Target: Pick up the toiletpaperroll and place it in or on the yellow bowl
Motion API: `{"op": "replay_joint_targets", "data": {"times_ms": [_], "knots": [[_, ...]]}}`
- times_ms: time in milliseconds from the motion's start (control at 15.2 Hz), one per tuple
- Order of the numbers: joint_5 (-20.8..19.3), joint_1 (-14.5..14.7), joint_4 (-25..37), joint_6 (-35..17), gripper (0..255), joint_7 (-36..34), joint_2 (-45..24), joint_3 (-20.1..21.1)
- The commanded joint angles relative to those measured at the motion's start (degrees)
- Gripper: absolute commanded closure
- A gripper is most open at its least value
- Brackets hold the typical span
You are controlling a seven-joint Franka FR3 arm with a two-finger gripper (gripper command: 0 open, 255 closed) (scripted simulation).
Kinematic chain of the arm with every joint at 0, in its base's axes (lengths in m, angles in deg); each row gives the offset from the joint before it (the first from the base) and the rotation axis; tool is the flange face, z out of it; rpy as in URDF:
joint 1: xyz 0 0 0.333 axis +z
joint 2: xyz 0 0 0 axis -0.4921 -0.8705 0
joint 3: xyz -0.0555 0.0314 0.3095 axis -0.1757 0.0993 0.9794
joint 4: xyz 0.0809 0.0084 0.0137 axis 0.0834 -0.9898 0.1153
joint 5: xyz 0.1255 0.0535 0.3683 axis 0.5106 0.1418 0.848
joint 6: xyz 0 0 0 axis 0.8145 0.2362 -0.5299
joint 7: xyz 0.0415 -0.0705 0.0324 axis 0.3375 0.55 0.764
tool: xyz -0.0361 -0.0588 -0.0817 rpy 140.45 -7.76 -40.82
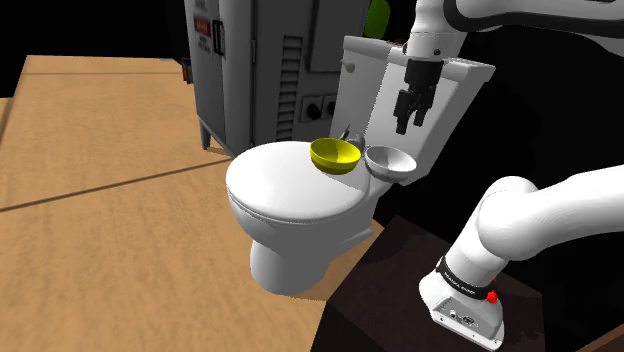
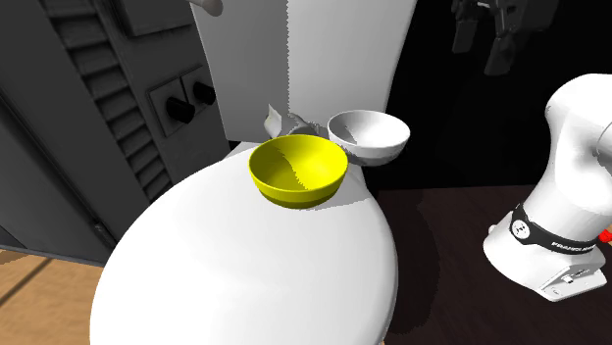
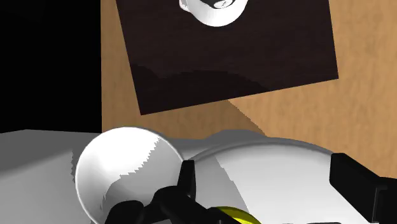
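Your gripper hangs above the toilet lid, jaws spread and empty — on it the yellow bowl, a white bowl just beside.

Open above the toilet lid, frame centre. Hemmed at upper right by tank, yellow bowl, white bowl.

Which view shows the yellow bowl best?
Second exterior view: the yellow bowl sits close, rim and inside fully visible, on the toilet lid beside a white bowl. Shoulder view shows it small and side-on. Wrist view catches just a yellow sliver between the open jaws.
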Motion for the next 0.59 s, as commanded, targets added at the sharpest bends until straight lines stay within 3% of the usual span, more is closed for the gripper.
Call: {"op": "replay_joint_targets", "data": {"times_ms": [0,528], "knots": [[0.00,0.00,0.00,0.00,0,0.00,0.00,0.00],[3.42,-4.78,5.79,-11.57,0,-11.54,-15.93,-1.41]]}}
